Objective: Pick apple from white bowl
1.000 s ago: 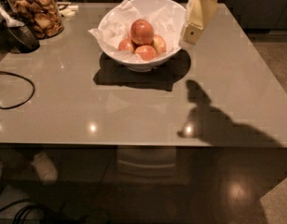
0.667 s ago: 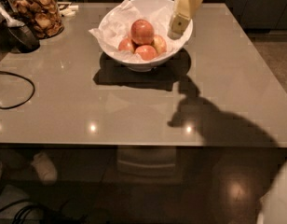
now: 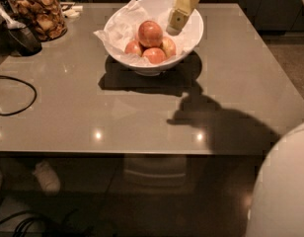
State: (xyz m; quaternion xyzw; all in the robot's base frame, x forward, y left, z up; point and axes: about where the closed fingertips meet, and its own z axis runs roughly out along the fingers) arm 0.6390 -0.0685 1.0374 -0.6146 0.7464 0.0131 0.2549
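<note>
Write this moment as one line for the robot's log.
gripper: over white bowl, right of apple | apple: atop smaller apples in bowl | pick: not yet done

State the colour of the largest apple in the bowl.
Apple: red-orange with a pale blush, seen in the camera view. End effector is over the bowl.

Gripper [image 3: 174,22]: pale cream-yellow plastic, blocky, narrowing to a blunt squared tip. One small dark mark sits near the tip. It hangs from the top edge of view, over the right inner side of the white bowl [image 3: 153,67]. Lower right corner: large, smooth, rounded white shell [image 3: 285,186], apparently the robot's body.
</note>
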